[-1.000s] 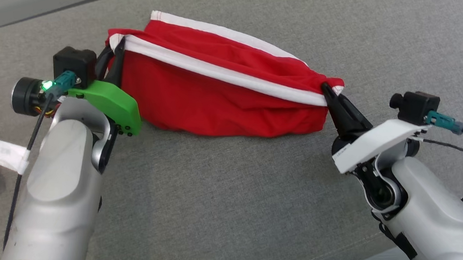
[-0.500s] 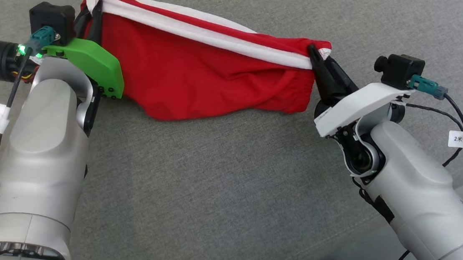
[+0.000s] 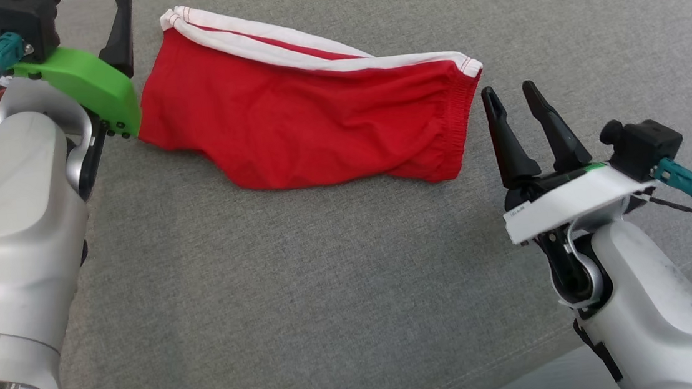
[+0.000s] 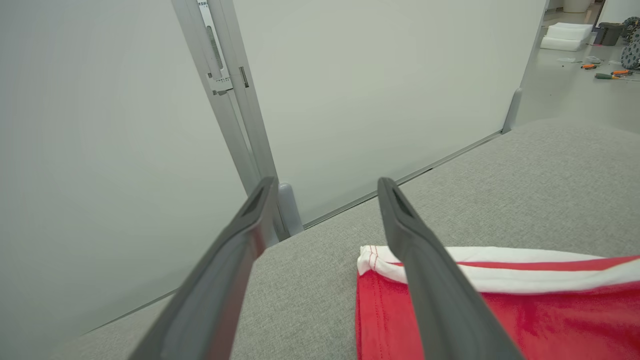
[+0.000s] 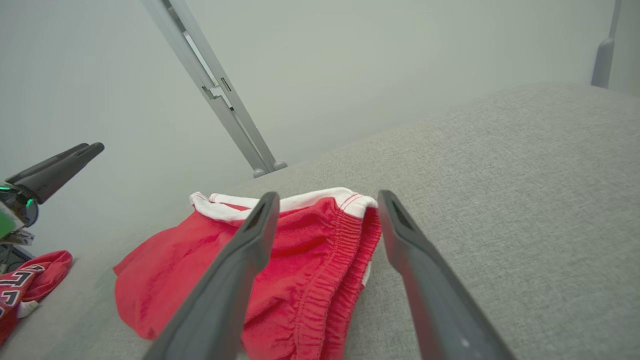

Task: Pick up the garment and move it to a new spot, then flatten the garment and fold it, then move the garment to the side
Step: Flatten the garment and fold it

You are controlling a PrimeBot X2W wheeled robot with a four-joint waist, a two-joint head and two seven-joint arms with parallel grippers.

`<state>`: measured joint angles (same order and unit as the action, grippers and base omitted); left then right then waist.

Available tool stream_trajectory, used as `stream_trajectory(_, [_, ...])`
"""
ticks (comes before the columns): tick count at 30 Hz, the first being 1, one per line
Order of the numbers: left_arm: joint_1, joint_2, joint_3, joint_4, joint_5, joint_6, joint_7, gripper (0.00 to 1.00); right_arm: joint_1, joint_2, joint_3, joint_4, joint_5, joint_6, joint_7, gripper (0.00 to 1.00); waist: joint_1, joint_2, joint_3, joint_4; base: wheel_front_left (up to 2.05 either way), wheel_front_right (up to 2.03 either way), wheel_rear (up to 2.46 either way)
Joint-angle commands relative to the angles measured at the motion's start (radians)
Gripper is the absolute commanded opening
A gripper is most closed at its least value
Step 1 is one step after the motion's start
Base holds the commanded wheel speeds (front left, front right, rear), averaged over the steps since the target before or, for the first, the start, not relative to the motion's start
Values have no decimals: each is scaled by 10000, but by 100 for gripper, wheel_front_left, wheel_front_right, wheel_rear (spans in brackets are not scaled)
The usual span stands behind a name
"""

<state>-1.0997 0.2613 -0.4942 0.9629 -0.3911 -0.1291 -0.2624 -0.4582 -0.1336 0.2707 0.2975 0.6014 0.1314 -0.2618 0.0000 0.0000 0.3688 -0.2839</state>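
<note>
**Item:** garment (image 3: 309, 129), red shorts with white trim.

**Location:** lies on the grey cushion (image 3: 330, 296) between the two grippers, held by neither.

**Orientation:** the long axis runs from the left gripper (image 4: 325, 181) across to the right gripper (image 3: 507, 89). The white-trimmed edge lies on the side away from the robot. The gathered elastic end faces the right gripper, just off its fingertips and apart from them. The opposite end, with a white corner, sits just beside one left finger (image 4: 425, 280).

**Left gripper:** fingers spread wide, nothing between them.

**Right gripper:** fingers spread wide, nothing between them.

**Obscured:**
- In the head view one left finger is cut off by the top edge, and the other cannot be made out.
- The left wrist view crops the garment at the right and bottom.
- In the right wrist view a finger crosses the red cloth.
- The number of cloth layers cannot be told.

**Also:** a second red cloth (image 5: 30, 280) near the left gripper, cut off by the frame edge.
</note>
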Motion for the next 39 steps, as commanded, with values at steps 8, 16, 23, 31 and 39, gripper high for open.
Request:
stream_trajectory(8, [308,753,-844,-85,-403,-13,-22,100,1689,148,-576,-1534,-761,-15,-36,100,0,0,-207,-130,0,0,0])
stream_trajectory(16, [335,1526,-2561,-471,-1829,-14,1283,100,1989,429,-377,-1821,-1131,-15,-37,100,0,0,70,-620,0,0,0])
stream_trajectory(23, [551,2424,-4114,-1144,-3562,-14,2900,100,1774,568,-247,-1797,-1291,-15,-38,100,0,0,294,-896,0,0,0])
stream_trajectory(31, [505,2818,-5104,-1427,-5024,-14,3931,100,1602,679,-184,-1719,-1360,-15,-38,100,0,0,528,-1031,0,0,0])
stream_trajectory(39, [338,2928,-5887,-1345,-5721,-14,4382,10,1455,725,-129,-1588,-1468,-15,-38,100,0,0,561,-1030,0,0,0])
